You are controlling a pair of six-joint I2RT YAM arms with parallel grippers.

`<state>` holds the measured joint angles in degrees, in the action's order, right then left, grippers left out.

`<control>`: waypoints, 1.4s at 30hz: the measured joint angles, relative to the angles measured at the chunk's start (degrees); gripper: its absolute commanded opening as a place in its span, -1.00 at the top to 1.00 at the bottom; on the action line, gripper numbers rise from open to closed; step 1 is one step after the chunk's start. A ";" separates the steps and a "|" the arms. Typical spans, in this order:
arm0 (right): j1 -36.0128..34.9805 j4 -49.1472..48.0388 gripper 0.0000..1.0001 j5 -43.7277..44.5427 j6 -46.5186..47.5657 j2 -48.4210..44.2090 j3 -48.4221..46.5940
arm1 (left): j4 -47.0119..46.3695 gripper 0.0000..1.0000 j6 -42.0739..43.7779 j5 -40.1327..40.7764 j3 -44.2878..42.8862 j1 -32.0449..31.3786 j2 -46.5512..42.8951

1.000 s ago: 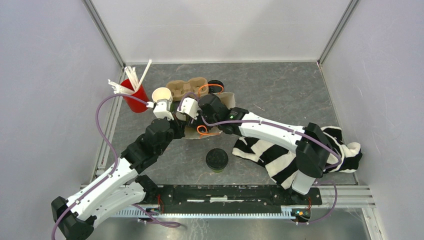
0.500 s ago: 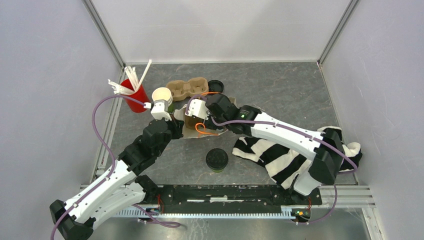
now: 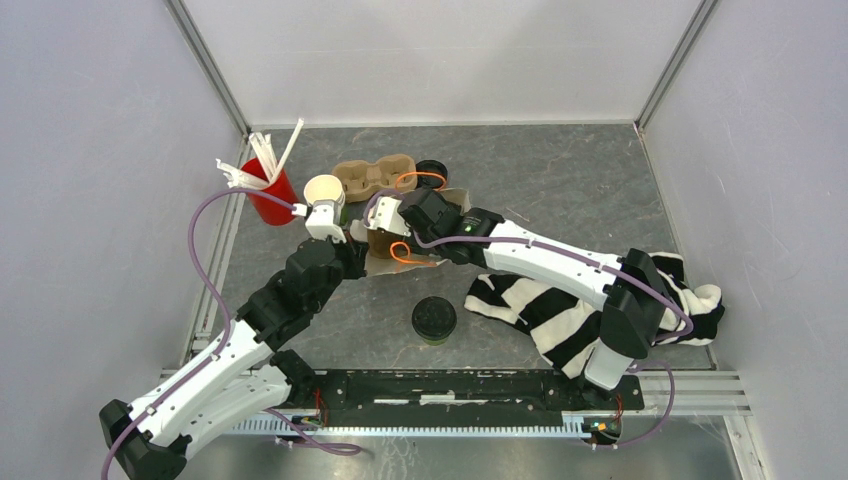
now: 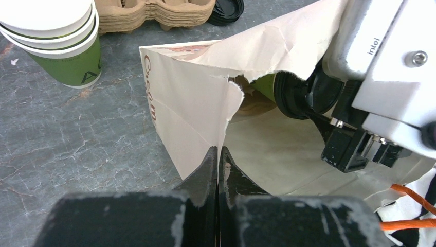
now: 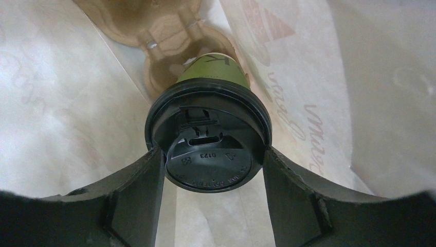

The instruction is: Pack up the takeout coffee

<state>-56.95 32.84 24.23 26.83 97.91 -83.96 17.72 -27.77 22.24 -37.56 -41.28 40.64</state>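
Observation:
A cream paper bag (image 3: pixel 378 262) stands upright with its mouth open at the top. My left gripper (image 3: pixel 322 222) is shut on the bag's torn edge (image 4: pixel 218 152) and holds the mouth up. My right gripper (image 3: pixel 385 213) reaches into the bag, shut on a green coffee cup with a black lid (image 5: pixel 208 139). Its fingers (image 5: pixel 139 195) press the lid on both sides. This cup also shows in the left wrist view (image 4: pixel 288 92). A brown pulp carrier (image 5: pixel 169 36) lies inside the bag beyond the cup. A second lidded green cup (image 3: pixel 434 320) stands on the table in front.
A stack of lidless green cups (image 3: pixel 323 190) stands just behind the left gripper. A red cup with white straws (image 3: pixel 268 190) stands at the left. Brown pulp carriers (image 3: pixel 375 175) and a loose black lid (image 3: pixel 430 168) lie behind the bag. A black-and-white striped cloth (image 3: pixel 590 310) lies under the right arm.
My right gripper drew back to the right with the cup, then moved left again into the bag mouth. My left gripper has kept its hold on the bag edge.

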 measured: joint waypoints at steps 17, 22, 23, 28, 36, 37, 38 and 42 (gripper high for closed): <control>0.28 -6.19 -0.06 -3.02 2.21 0.39 3.43 | 0.66 0.96 0.48 -2.95 0.02 0.02 -0.96; 0.59 -8.81 -0.07 -4.17 4.44 -0.17 7.37 | 0.70 0.96 0.48 -3.10 0.07 0.02 -0.96; 0.70 -8.76 -0.07 -4.13 4.66 -0.17 7.63 | 0.70 0.96 0.48 -3.23 0.09 0.00 -0.96; 0.98 -9.49 -0.07 -3.63 5.31 -0.17 7.78 | 0.70 0.96 0.48 -3.30 0.11 0.00 -0.98; 1.11 -11.89 -0.06 -4.11 5.44 -1.77 9.77 | 0.70 0.96 0.48 -3.30 0.11 0.00 -1.05; 1.16 -12.00 -0.06 -4.28 5.44 -2.36 10.16 | 0.70 0.96 0.48 -3.30 0.11 0.00 -1.05; 1.18 -12.13 -0.06 -4.28 5.44 -3.02 10.51 | 0.70 0.96 0.48 -3.30 0.11 0.00 -1.05; 1.31 -12.76 -0.06 -4.15 5.44 -4.76 11.04 | 0.70 0.96 0.48 -3.30 0.11 0.00 -1.05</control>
<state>-55.64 20.08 20.08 32.27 93.14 -72.93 18.41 -27.29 18.94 -37.45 -41.28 39.59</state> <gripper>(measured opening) 0.693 0.021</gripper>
